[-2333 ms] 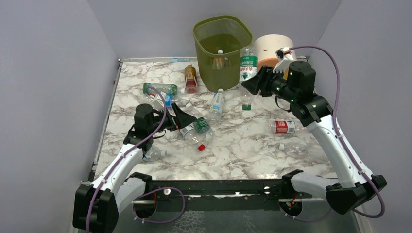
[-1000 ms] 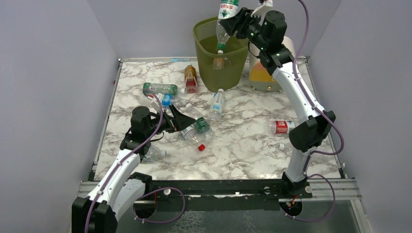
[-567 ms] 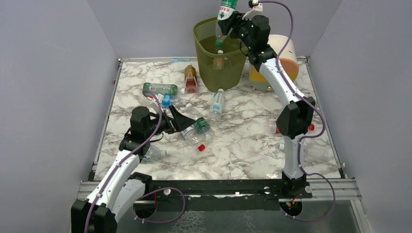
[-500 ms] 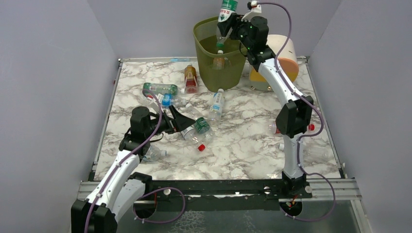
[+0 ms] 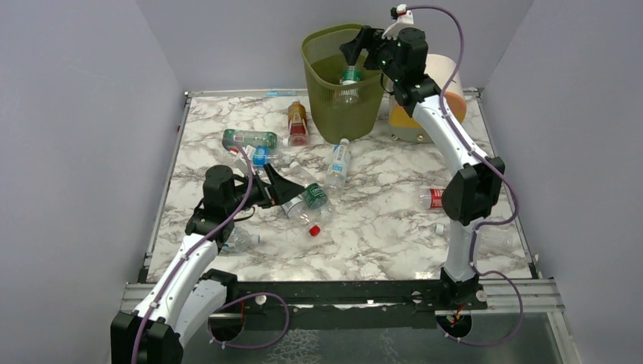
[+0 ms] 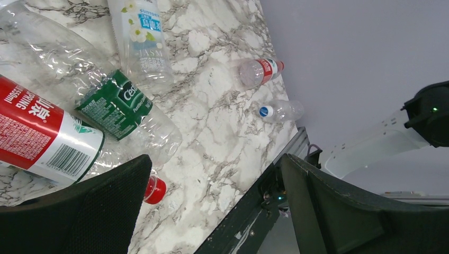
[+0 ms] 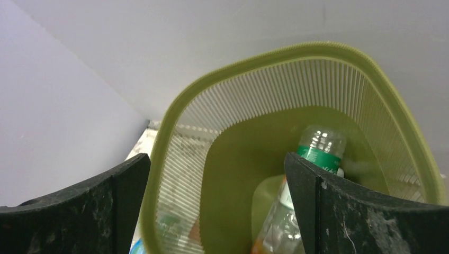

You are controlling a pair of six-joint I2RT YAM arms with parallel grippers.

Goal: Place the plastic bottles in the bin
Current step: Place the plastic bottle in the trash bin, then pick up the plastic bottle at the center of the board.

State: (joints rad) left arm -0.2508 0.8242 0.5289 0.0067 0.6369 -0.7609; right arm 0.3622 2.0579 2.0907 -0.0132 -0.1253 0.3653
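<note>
Lying tilted inside the ribbed olive bin [image 7: 174, 121], just beneath our right pincer [image 5: 360, 47], was a clear green-banded bottle [image 7: 317, 151]. That pincer's jaws stood spread and empty above the rounded rim, with a cream drum [image 5: 440, 72] beside its wrist. Our left pincer [image 6: 214, 169], likewise spread, hung by a red-labelled bottle [image 6: 42, 132] and a crumpled dark-green-labelled bottle [image 6: 114, 106] on the veined marble table [image 6: 222, 121].

"Suntory" — white-label bottle [image 6: 142, 42], "Cea…" — green-label bottle [image 6: 114, 103]

Top view overlooks the table [image 5: 379, 224]; left wrist closely faces bottles [image 6: 116, 106], right wrist the bin [image 7: 233, 169].
</note>
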